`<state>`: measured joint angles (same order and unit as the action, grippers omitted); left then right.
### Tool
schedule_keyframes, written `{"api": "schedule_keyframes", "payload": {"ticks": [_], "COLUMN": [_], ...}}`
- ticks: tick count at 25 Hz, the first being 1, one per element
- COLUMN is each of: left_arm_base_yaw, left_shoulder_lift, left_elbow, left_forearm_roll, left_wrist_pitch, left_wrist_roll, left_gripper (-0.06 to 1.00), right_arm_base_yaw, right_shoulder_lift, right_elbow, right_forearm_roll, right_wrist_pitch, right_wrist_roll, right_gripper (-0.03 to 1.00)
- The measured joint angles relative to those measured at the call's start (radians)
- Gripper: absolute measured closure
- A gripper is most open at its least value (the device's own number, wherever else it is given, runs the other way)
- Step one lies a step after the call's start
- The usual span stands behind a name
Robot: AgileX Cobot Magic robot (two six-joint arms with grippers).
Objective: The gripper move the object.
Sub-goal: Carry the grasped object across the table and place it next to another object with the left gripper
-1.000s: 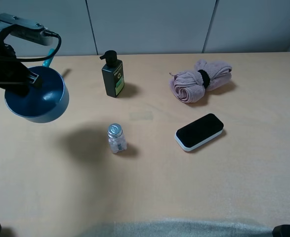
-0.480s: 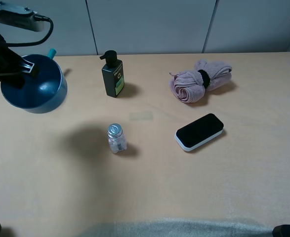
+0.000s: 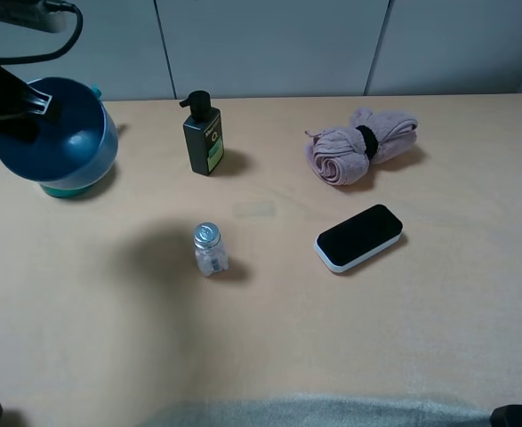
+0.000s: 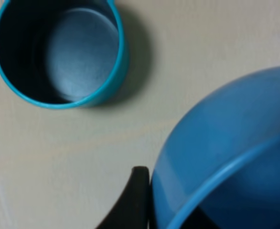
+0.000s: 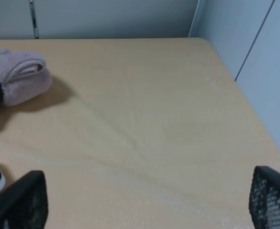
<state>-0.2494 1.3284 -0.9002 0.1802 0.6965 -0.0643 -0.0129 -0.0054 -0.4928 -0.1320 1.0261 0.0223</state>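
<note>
My left gripper (image 3: 36, 108) is at the far left of the exterior view, shut on the rim of the round blue bowl (image 3: 60, 138). It holds the bowl tilted and lifted off the table. The bowl covers most of the teal pot (image 3: 65, 189); only the pot's base and handle tip show. In the left wrist view the bowl (image 4: 225, 148) fills one corner, a black finger (image 4: 132, 200) lies against its rim, and the open teal pot (image 4: 58, 50) stands beside it on the table. My right gripper (image 5: 144, 210) is open and empty near the table's right edge.
A dark pump bottle (image 3: 204, 135) stands right of the bowl. A small clear jar (image 3: 210, 249) stands in the middle. A rolled pink towel (image 3: 360, 145) and a black-and-white case (image 3: 358, 237) lie to the right. The table's right edge (image 5: 235, 81) shows in the right wrist view.
My left gripper has carried the blue bowl toward the back left, so it now hangs over the teal pot. The right arm has not moved.
</note>
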Motion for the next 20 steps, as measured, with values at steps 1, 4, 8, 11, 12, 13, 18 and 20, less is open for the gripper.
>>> {"api": "schedule_keyframes", "payload": {"ticks": [1, 4, 8, 11, 12, 13, 18, 20], "left_arm_base_yaw": [0.000, 0.000, 0.000, 0.000, 0.000, 0.000, 0.000, 0.000], "left_shoulder_lift": [0.005, 0.046, 0.116, 0.162, 0.173, 0.186, 0.261, 0.292], "left_elbow": [-0.011, -0.062, -0.141, -0.213, -0.233, -0.256, -0.343, -0.366], "left_forearm_roll": [0.000, 0.000, 0.000, 0.001, 0.001, 0.002, 0.005, 0.010], "left_wrist_pitch": [0.000, 0.006, 0.025, 0.029, 0.030, 0.032, 0.039, 0.044], "left_wrist_roll": [0.000, 0.000, 0.000, 0.000, 0.000, -0.001, -0.009, -0.022], "left_gripper": [0.88, 0.88, 0.88, 0.88, 0.88, 0.88, 0.88, 0.88], "right_arm_base_yaw": [0.000, 0.000, 0.000, 0.000, 0.000, 0.000, 0.000, 0.000], "right_shoulder_lift": [0.000, 0.000, 0.000, 0.000, 0.000, 0.000, 0.000, 0.000], "right_elbow": [0.000, 0.000, 0.000, 0.000, 0.000, 0.000, 0.000, 0.000], "right_forearm_roll": [0.000, 0.000, 0.000, 0.000, 0.000, 0.000, 0.000, 0.000], "right_wrist_pitch": [0.000, 0.000, 0.000, 0.000, 0.000, 0.000, 0.000, 0.000], "right_wrist_roll": [0.000, 0.000, 0.000, 0.000, 0.000, 0.000, 0.000, 0.000], "right_gripper": [0.33, 0.33, 0.33, 0.33, 0.33, 0.33, 0.33, 0.33]}}
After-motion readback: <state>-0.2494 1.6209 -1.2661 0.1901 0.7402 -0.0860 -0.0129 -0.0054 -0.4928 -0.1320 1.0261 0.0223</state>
